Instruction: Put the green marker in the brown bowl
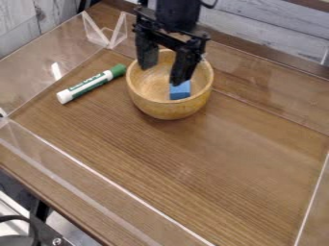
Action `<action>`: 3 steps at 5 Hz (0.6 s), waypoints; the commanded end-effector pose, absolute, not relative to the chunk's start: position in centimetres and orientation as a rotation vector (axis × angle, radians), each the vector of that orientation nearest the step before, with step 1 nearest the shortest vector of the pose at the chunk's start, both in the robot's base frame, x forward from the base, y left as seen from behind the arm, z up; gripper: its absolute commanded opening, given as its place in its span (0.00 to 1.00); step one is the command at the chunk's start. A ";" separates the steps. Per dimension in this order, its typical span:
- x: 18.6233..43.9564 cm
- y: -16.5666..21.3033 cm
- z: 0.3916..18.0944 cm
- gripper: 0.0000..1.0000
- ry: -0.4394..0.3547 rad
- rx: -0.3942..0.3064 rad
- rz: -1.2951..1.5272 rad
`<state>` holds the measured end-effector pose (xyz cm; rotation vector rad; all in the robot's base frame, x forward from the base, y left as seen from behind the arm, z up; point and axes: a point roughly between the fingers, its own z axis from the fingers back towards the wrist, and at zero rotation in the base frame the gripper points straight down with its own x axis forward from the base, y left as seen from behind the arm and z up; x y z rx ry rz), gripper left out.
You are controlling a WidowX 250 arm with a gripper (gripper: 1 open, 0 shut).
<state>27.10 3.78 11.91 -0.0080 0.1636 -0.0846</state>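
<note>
The green marker (91,84) lies flat on the wooden table, left of the brown bowl (154,104), about a finger's width from its rim. A blue block (182,90) rests inside the bowl. My gripper (166,60) hangs above the bowl's back half with both black fingers (145,50) spread wide apart, open and holding nothing. The marker is to the gripper's lower left.
A clear plastic wall rims the table, with a folded clear stand (103,31) at the back left. Bare wood stretches across the front and right of the table (193,173).
</note>
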 end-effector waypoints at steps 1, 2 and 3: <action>27.3 4.6 13.6 1.00 0.099 0.009 -0.108; 27.1 5.1 13.4 1.00 0.106 0.008 -0.134; 27.0 5.6 13.2 1.00 0.113 0.007 -0.161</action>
